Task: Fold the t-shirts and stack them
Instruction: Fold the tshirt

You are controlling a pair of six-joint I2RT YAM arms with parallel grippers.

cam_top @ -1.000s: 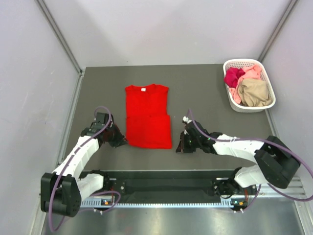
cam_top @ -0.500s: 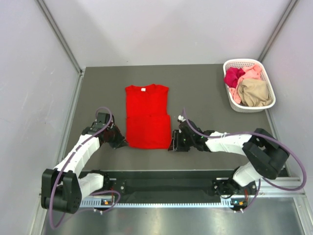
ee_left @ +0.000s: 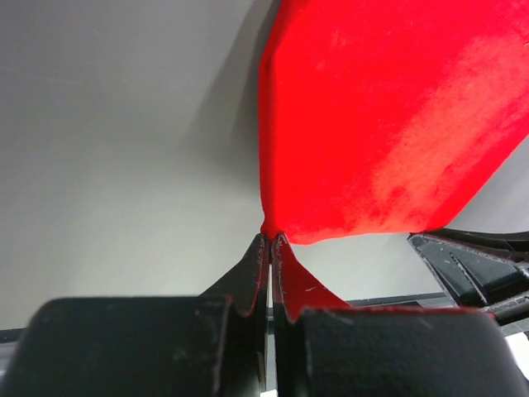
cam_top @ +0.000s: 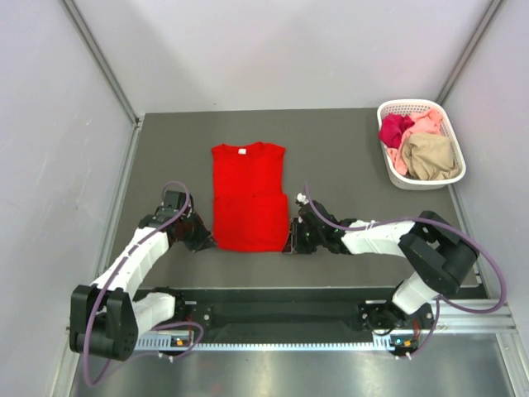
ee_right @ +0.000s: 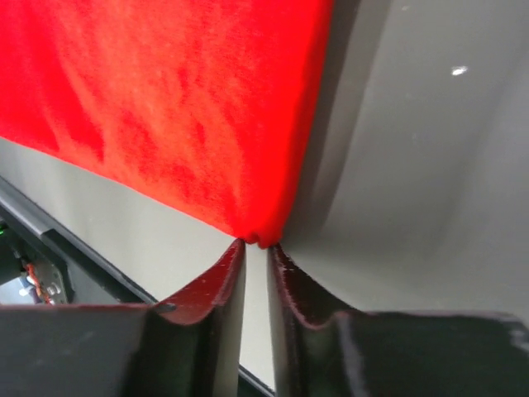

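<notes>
Soft red t-shirt [cam_top: 249, 197], rect. fold.

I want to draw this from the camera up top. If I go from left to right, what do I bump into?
Left hand → red t-shirt → right hand → white basket holding the other t-shirts.

Dark grey table [cam_top: 347, 157], pale walls [cam_top: 50, 124] on 3 sides, even soft light.
</notes>
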